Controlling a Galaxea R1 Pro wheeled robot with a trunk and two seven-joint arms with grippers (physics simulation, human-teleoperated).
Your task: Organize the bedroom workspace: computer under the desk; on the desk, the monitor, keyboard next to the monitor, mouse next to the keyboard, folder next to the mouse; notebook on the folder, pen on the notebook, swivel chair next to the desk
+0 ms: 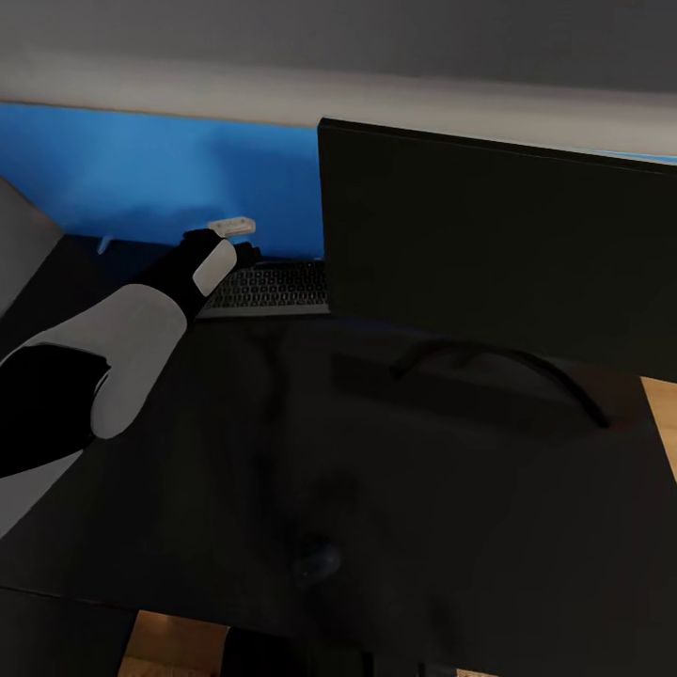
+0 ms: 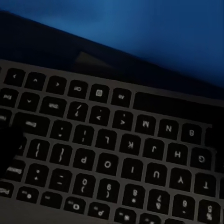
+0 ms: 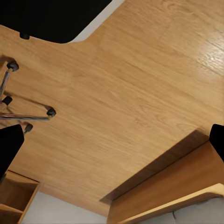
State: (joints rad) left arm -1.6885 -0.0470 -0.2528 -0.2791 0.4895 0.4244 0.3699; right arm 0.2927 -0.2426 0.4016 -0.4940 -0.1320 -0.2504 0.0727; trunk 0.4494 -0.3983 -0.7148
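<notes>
Keyboard (image 1: 273, 287), slim silver-grey with black keys, lies at the back edge of the black desk top (image 1: 282, 451) against the blue panel, just left of the large black monitor (image 1: 498, 254). Left gripper (image 1: 233, 246) reaches over its left end, likely to reposition it; whether it grips cannot be told. Right gripper (image 3: 112, 140) hangs spread above wood floor.

Left arm: reaches forward and to the far left from the near left corner; white forearm shell, black elbow joint and black wrist
Left gripper (image 1: 240, 246): at the far end of the arm, low and pointing away; whether its jaws are apart or closed cannot be told
Right gripper (image 3: 112, 140): two dark fingertips (image 3: 9, 142) at opposite edges of the right wrist view; jaws spread wide, nothing between them
</notes>
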